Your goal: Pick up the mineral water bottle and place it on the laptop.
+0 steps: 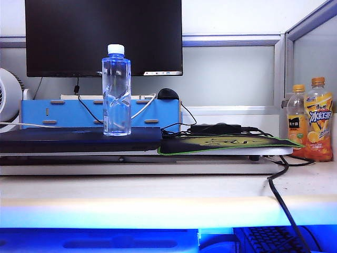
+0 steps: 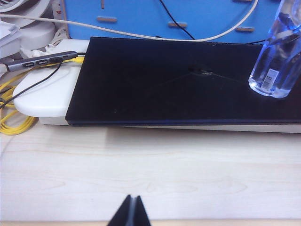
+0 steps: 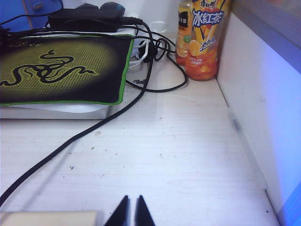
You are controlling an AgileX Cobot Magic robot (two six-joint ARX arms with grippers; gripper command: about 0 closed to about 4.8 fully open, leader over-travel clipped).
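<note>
The mineral water bottle (image 1: 116, 95) stands upright on the closed dark laptop (image 1: 79, 139), towards its right end, with nothing gripping it. The left wrist view shows the bottle's lower half (image 2: 277, 61) resting on the laptop lid (image 2: 178, 80). My left gripper (image 2: 132, 197) is shut and empty, low over the bare wooden desk in front of the laptop and well apart from it. My right gripper (image 3: 131, 198) is also shut and holds nothing. It hovers over the desk in front of the mouse pad. Neither gripper shows in the exterior view.
A black-green mouse pad (image 3: 61, 70) lies right of the laptop, and a black cable (image 3: 94, 127) trails across the desk. An orange juice bottle and an iced tea bottle stand by the right partition wall (image 3: 263, 94). A monitor (image 1: 103, 37) and a blue organizer (image 1: 63, 113) are behind; a USB hub (image 2: 37, 60) and yellow cable (image 2: 14, 125) lie left.
</note>
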